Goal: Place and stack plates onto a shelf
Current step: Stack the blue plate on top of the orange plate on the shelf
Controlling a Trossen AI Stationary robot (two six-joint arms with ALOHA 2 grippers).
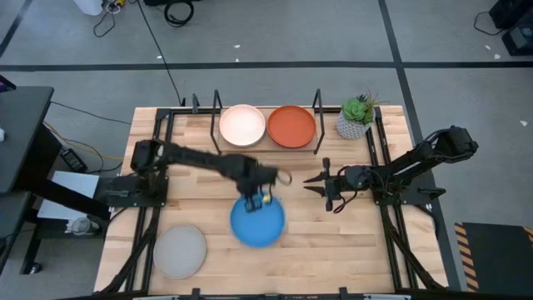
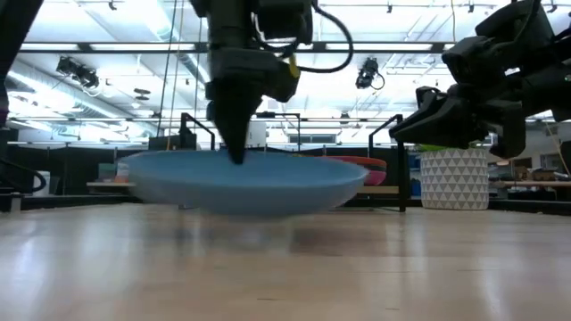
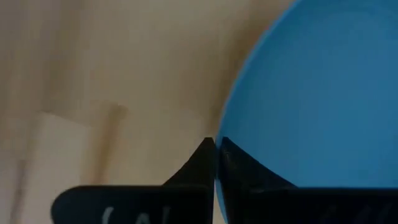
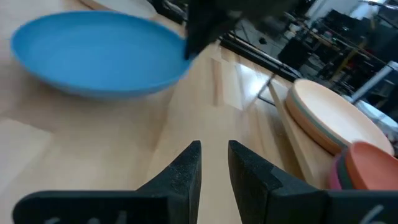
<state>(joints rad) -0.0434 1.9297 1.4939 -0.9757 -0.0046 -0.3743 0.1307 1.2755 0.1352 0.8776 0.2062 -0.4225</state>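
My left gripper (image 1: 260,197) is shut on a bright blue plate (image 1: 258,223) near the table's middle; the plate also shows in the low view (image 2: 241,183) and in the right wrist view (image 4: 93,53). My right gripper (image 1: 315,184) hovers to the plate's right, empty, its fingers a little apart (image 4: 214,155). On the wooden shelf (image 1: 200,125) at the far edge lie two stacks, one topped by a cream plate (image 1: 242,125), the other by an orange plate (image 1: 291,127). A grey-beige plate (image 1: 179,250) lies flat on the table at the near left. My left gripper pinches the blue plate's rim (image 3: 219,134) on its far side, one finger (image 3: 249,171) over the plate's inside and one outside. The fingers come from above and point down. The plate hangs about level, and seems a little clear of the table.
A small potted plant (image 1: 356,117) stands at the shelf's right end. Black upright rods (image 1: 218,104) frame the shelf. Bare wood lies between the blue plate and the shelf and along the near right.
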